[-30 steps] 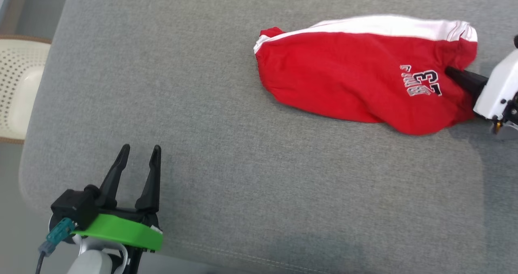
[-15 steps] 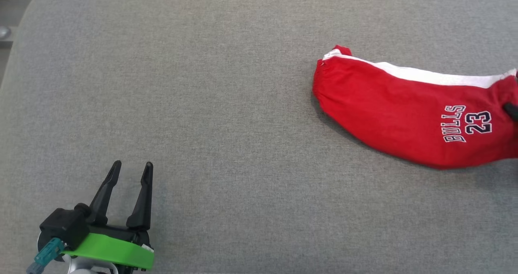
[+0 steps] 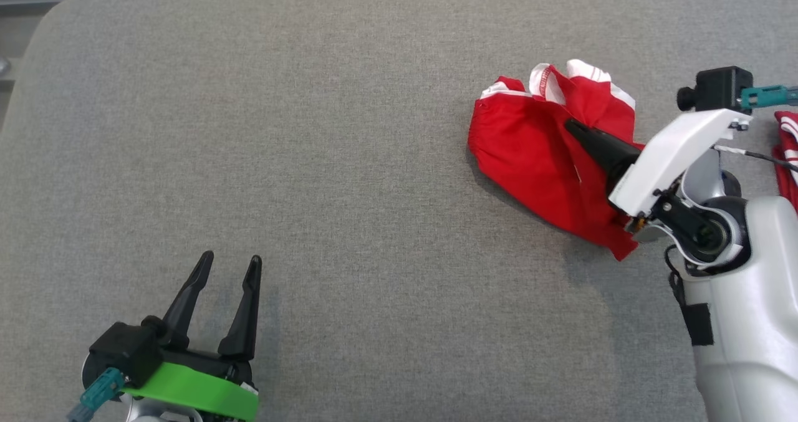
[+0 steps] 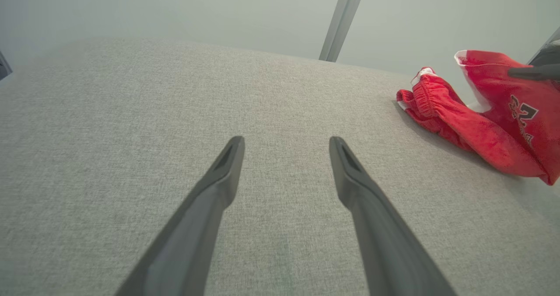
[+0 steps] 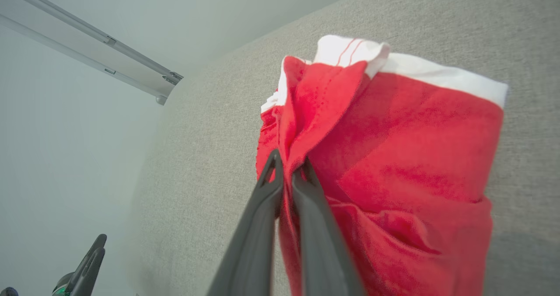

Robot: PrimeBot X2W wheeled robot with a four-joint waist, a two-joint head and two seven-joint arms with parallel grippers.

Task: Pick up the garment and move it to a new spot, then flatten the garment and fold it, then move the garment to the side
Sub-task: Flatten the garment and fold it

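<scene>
The right tool point(image 3: 570, 124) was clenched on a raised fold of the red cloth shorts with white trim point(image 3: 530, 154). Its two long dark fingers point(image 5: 258, 226) were pressed close together with a pinch of red cloth between them. The garment was bunched around that tool's tips, and its white-edged hem stood up just beyond them. The gathered waistband lay on the grey fabric-covered table point(image 3: 349, 179), further out on the side towards the left tool. Below the grip, the rest of the shorts hung and trailed back under the fingers towards the white wrist housing point(image 3: 676, 157). In the left wrist view, dark and white printed lettering showed on the cloth near the tips, too creased to read in full. On the far side of the right arm from the shorts was a strip of red fabric with white stripes point(image 3: 787, 154). It could not be told what this strip belonged to. The left tool point(image 3: 230, 260) stood released, with its fingers spread wide, nothing between them, and bare table ahead of their tips. The shorts lay well apart from it, ahead and off to its right.
</scene>
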